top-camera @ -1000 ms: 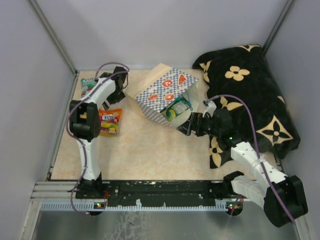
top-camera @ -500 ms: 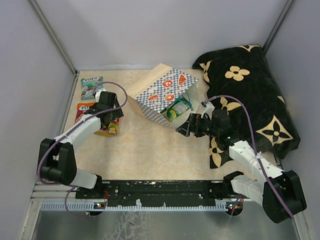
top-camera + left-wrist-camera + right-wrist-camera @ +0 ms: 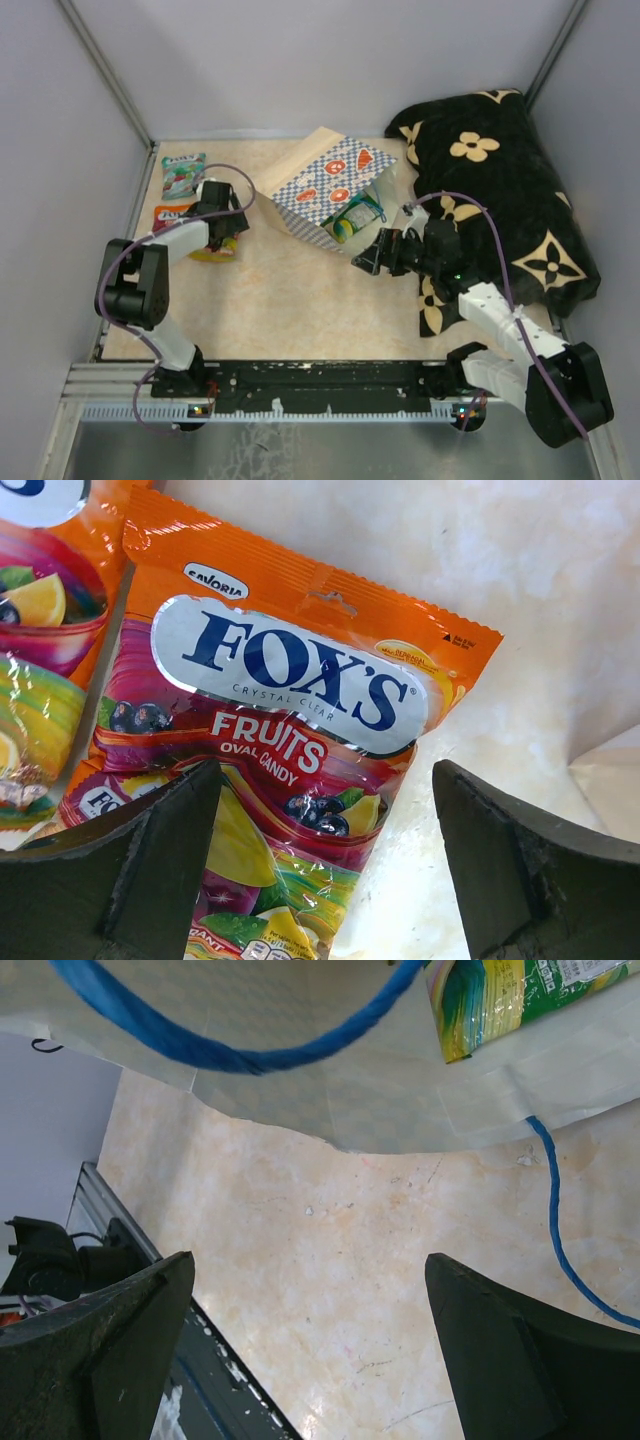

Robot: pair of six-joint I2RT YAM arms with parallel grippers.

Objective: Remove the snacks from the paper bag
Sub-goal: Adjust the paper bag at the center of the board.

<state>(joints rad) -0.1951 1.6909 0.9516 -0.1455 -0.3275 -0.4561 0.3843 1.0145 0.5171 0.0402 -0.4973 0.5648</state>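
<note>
Tan kraft paper bag (image 3: 325,185) lies on its side toward the far edge of the worktop (image 3: 300,290), about midway along it, its mouth turned to the right and near side. A green packet (image 3: 350,218) shows inside the mouth, with a blue cord handle (image 3: 200,1045) looping in front of it. Three snacks lie out by the left edge: a teal packet (image 3: 182,175) near the far left corner, an orange packet (image 3: 290,710), and a second orange packet (image 3: 40,610) just beside it, edges meeting. Left end effector (image 3: 224,232) hangs over the orange packet, fingers spread wide, gripping nothing. Right end effector (image 3: 366,260) sits just before the bag's mouth, also spread wide and empty. A black cloth (image 3: 500,190) with tan flowers covers the right side
</note>
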